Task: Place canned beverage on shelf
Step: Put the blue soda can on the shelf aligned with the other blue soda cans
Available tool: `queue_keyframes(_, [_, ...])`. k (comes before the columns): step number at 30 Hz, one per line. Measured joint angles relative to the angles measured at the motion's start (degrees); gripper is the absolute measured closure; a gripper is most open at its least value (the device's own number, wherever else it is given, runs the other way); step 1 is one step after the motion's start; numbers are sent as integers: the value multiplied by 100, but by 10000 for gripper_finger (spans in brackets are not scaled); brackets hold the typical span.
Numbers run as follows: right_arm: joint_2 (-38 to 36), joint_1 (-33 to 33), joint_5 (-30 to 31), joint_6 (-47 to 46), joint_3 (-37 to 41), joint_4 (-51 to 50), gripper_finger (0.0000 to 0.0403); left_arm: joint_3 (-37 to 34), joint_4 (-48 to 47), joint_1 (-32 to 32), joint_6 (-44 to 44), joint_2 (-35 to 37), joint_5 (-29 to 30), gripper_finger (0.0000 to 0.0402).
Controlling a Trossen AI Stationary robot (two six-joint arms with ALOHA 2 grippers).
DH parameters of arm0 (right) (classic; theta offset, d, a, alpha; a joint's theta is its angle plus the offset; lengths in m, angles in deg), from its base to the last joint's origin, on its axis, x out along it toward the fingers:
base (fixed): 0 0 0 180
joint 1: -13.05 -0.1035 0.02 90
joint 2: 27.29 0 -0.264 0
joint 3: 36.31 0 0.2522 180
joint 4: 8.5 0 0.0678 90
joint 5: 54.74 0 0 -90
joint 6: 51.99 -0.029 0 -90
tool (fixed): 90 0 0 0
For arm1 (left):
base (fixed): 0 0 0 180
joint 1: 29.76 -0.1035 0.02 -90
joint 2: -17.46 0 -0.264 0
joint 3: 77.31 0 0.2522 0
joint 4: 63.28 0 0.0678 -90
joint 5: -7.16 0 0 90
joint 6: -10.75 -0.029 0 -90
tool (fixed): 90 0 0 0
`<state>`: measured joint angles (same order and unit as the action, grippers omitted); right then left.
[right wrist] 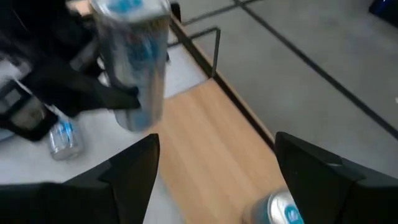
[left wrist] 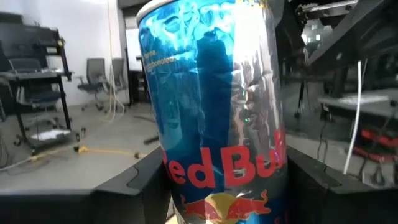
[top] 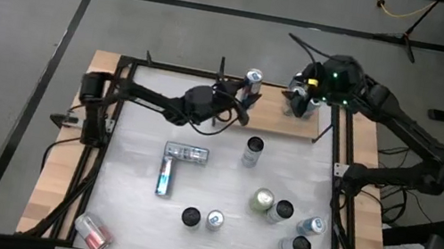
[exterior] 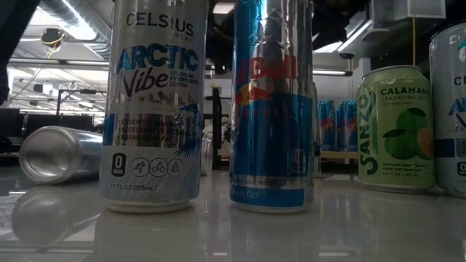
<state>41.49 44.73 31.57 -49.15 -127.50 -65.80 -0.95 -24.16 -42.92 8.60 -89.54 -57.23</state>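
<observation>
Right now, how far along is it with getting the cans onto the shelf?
Early on. Done: two cans seem to stand on the shelf under the right gripper, jaws open above them. In hand: the left gripper holds a blue Red Bull can over the shelf's left part, not yet set down. Left: roughly ten cans on the table, several lying flat.

A white-topped bench (top: 212, 182) framed by pale wooden strips is strewn with upright and toppled drink cans (top: 253, 151). A small light-brown wooden shelf (top: 273, 115) is set at its far edge.
</observation>
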Motion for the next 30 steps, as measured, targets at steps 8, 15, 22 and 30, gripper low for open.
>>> queue_keyframes(8, [86,-15,-510,374,0,685,95,127,132,-174,-9,-535,-331,184])
queue_keyframes(15, [492,-20,-753,385,0,1054,95,129,166,-94,-336,-590,-373,184])
queue_keyframes(22, [870,-20,-1142,387,0,1332,95,132,209,70,-780,-590,-354,184])
queue_keyframes(30, [988,-22,-1400,277,0,1356,95,132,197,97,-1019,-590,-221,184])
